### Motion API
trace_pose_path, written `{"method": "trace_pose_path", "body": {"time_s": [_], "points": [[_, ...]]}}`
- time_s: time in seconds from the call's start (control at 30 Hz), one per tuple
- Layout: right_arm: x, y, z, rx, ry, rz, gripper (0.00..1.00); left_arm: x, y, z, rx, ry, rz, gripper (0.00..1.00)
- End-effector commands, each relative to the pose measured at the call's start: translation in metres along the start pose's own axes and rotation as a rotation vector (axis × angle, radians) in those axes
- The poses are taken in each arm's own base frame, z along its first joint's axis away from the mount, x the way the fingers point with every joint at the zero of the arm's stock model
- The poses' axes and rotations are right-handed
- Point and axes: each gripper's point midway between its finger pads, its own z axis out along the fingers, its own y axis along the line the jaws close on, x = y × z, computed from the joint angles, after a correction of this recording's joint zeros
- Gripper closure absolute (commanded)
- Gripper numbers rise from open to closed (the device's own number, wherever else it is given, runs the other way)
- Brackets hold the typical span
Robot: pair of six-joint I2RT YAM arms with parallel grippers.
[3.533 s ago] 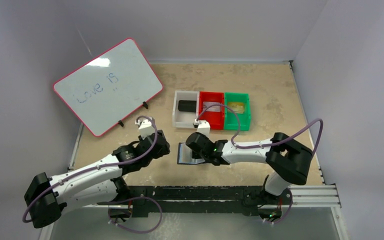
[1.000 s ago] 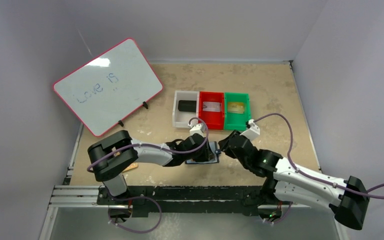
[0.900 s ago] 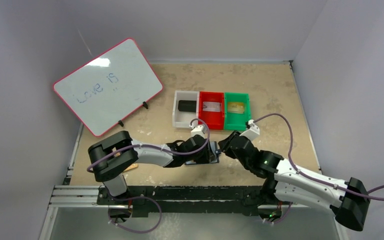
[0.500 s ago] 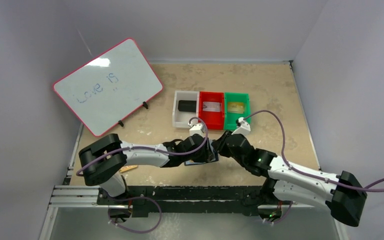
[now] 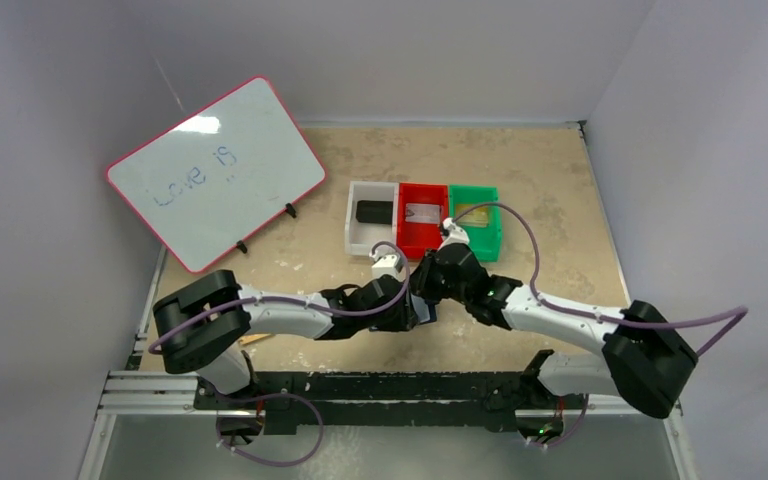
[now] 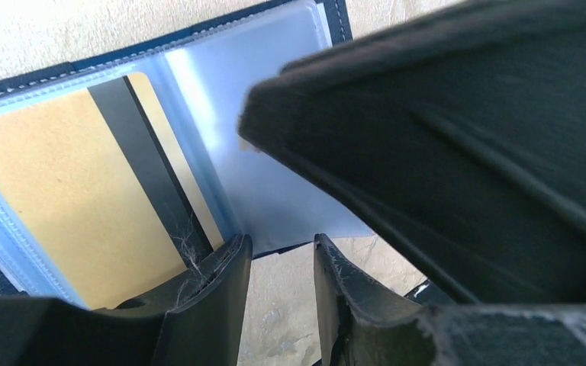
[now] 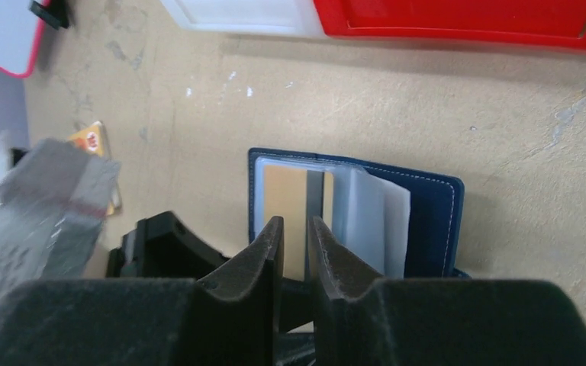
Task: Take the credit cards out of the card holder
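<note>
**Layout.** The wallet lies open and flat on the desk. It is close to the near edge, about midway along it, in front of the white bin and the red bin. One card, gold with a black stripe, sits in a clear sleeve on the half toward the desk's left edge. A loose clear sleeve arches over the other half and is empty as far as I can see.

**Right claw**: the jaws are nearly together, poised above the wallet, with the stripe visible through the slit. It merely hovers.

**Left claw**: released. The gap is narrow and bare desk shows between the jaws. One finger lies over the corner of the card's sleeve; contact is uncertain.

**Step in hand (judgement):** draw the gold card out of its sleeve. To do it well:
- Pinch the card only. The sleeve film looks thin and would likely come along if caught.
- Pull flat, in line with the sleeve's mouth. I cannot make out which edge is open, so the first tug should be gentle.
- The left claw should bear on the navy cover, not on the card, or it will brake the pull.
- Keep clear of the loose sleeve; it could fold under the jaws.
- The two claws are crowded over one small wallet, so moves should be small and only one claw should move at a time.
</note>
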Motion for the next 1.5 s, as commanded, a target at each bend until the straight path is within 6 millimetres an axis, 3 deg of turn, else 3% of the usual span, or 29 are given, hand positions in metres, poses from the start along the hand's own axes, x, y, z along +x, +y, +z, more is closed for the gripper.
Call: {"method": "trace_pose_path", "body": {"time_s": [0.0,0.23,0.47,0.6,1.13,1.47], "points": [[0.001,0.012,0.012,-0.046,0.034,-0.023,0.80,-0.009,-0.018,-0.010,0.070,-0.042,0.006,0.64],[0.027,-0.017,0.025,0.014,0.104,-0.046,0.79,-0.033,-0.011,-0.040,0.033,-0.139,0.009,0.63],[0.037,-0.019,0.024,-0.027,0.117,-0.011,0.76,-0.053,0.035,-0.060,-0.191,-0.244,0.019,0.58],[0.043,-0.020,0.025,-0.047,0.129,0.002,0.75,-0.050,0.045,-0.054,-0.243,-0.238,0.008,0.58],[0.053,-0.019,0.023,-0.120,0.138,0.072,0.78,-0.043,0.045,-0.034,-0.286,-0.199,0.015,0.64],[0.058,-0.022,0.029,-0.127,0.161,0.104,0.82,-0.029,0.043,-0.020,-0.260,-0.142,-0.005,0.67]]}}
